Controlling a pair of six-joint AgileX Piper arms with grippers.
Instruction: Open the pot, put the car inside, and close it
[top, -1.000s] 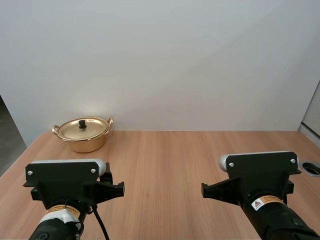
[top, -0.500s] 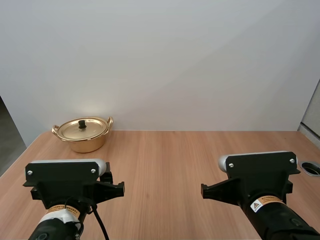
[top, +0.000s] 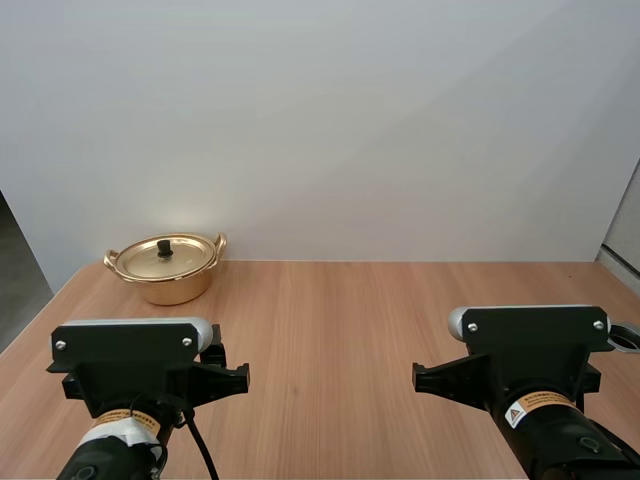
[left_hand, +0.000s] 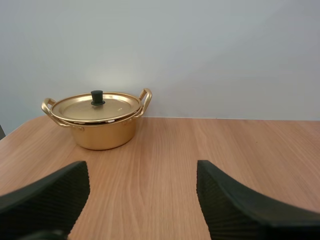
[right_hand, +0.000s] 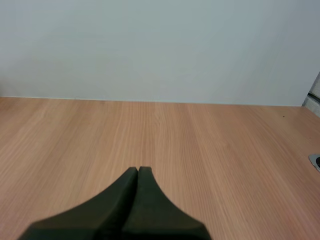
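Pot (left_hand: 102, 135): gold, two loop handles, upright on the surface (left_hand: 240, 145); well ahead of the left tool and a little to its left.
Lid (left_hand: 97, 106): seated on the pot, black knob on top.
Left tool (left_hand: 141, 172): fingers spread wide, ribbed faces turned inward, low over the surface.
Right tool (right_hand: 137, 172): fingers pressed together in one dark wedge, pointing forward over the surface.

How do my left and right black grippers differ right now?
The left gripper is open; the right gripper is shut into one dark wedge. The left gripper faces the lidded gold metal pot; the right gripper faces bare wooden table. Both hold nothing.
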